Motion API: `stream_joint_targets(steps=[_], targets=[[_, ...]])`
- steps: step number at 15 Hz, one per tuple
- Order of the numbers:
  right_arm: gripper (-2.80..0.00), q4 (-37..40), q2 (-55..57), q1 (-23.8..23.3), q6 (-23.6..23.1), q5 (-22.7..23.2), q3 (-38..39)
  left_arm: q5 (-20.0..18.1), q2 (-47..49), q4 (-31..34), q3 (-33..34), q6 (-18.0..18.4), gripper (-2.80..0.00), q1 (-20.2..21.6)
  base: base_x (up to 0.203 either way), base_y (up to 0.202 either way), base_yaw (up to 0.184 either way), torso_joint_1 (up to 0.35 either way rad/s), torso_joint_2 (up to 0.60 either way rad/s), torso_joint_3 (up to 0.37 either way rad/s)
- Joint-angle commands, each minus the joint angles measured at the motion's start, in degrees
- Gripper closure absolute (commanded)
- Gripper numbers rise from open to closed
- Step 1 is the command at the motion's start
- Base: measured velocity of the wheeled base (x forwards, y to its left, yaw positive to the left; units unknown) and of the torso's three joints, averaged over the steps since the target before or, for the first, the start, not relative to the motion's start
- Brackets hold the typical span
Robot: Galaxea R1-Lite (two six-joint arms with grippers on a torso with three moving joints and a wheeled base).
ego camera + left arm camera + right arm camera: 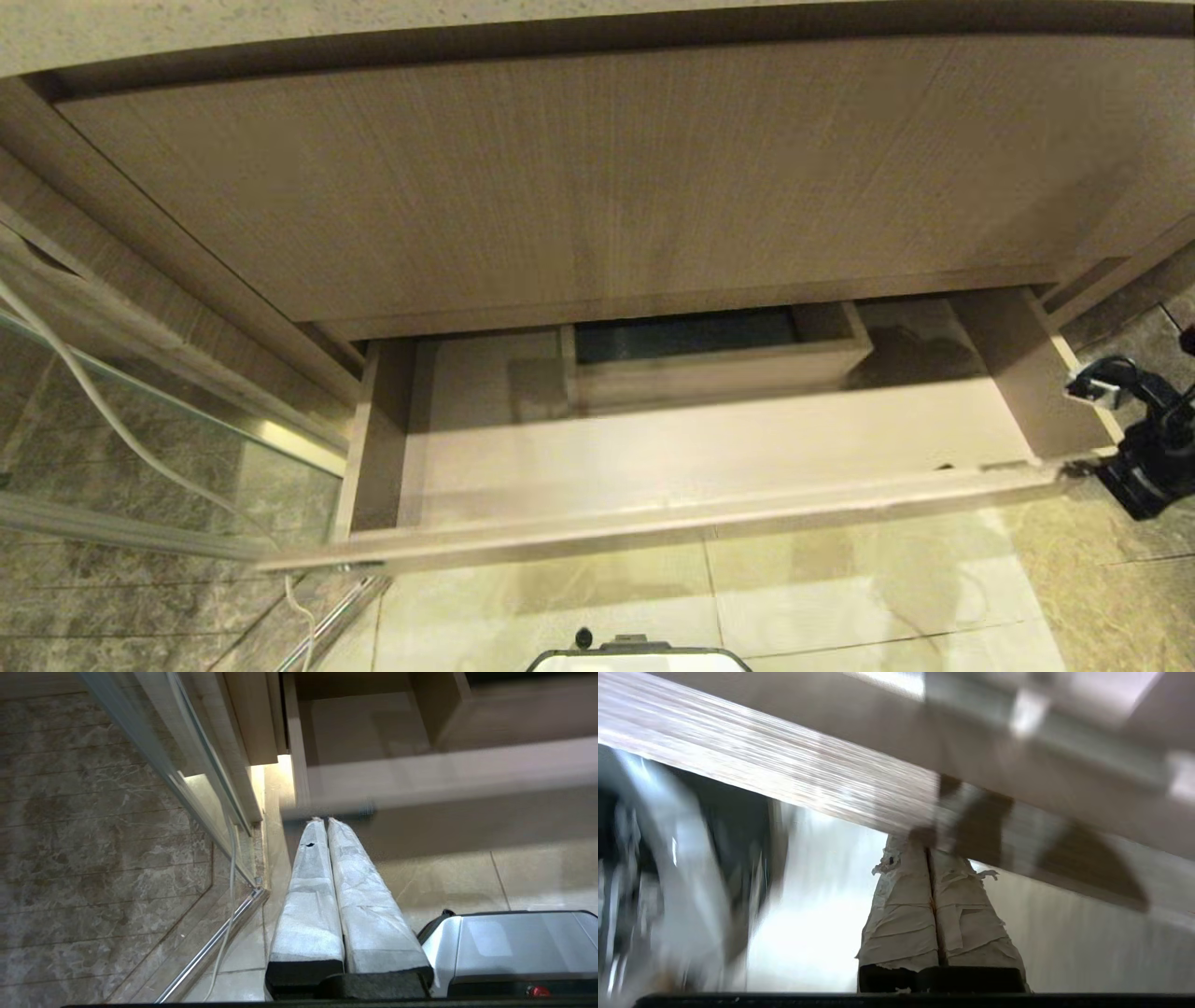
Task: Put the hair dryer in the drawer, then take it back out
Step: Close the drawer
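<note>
Drawer point(709, 467) – pulled open (boxed cut-out mid-back).

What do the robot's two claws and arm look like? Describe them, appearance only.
Both claws have long tapering fingers wrapped in whitish tape over black bases. The left claw has smooth wrapping with one small dark nick. The right claw has wrinkled, frayed tape with loose shreds. In the head view the right arm is black with a silvery clip.

My robot's left gripper point(323, 822) has long fingers wrapped in white tape on black mounts; the right gripper's point(930, 851) tape is frayed.
</note>
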Motion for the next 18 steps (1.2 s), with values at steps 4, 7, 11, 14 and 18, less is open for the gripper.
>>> stream_joint_targets(steps=[4, 7, 11, 14, 18], targets=[[0.00, -20.1, 0.3, 3.9, 12.2, 5.1, -1.5, 0.0, 0.0, 0.0, 0.0, 0.0, 0.00, 0.0, 0.000, 0.000, 0.000, 0.000, 0.00, 0.000], [0.00, -19.8, -1.9, 3.9, 11.9, 8.3, -0.5, 0.0, 0.0, 0.0, 0.0, 0.0, 0.00, 0.0, 0.000, 0.000, 0.000, 0.000, 0.00, 0.000], [0.00, -20.0, -5.4, 3.9, 11.9, 8.4, 3.1, 0.0, 0.0, 0.0, 0.0, 0.0, 0.00, 0.0, 0.000, 0.000, 0.000, 0.000, 0.00, 0.000], [0.00, -20.0, -7.0, 3.9, 12.1, 8.4, 4.2, 0.0, 0.0, 0.0, 0.0, 0.0, 0.00, 0.0, 0.000, 0.000, 0.000, 0.000, 0.00, 0.000], [0.00, -20.1, -11.5, 4.1, 12.3, 8.4, 6.6, 0.0, 0.0, 0.0, 0.0, 0.0, 0.00, 0.0, 0.000, 0.000, 0.000, 0.000, 0.00, 0.000]])
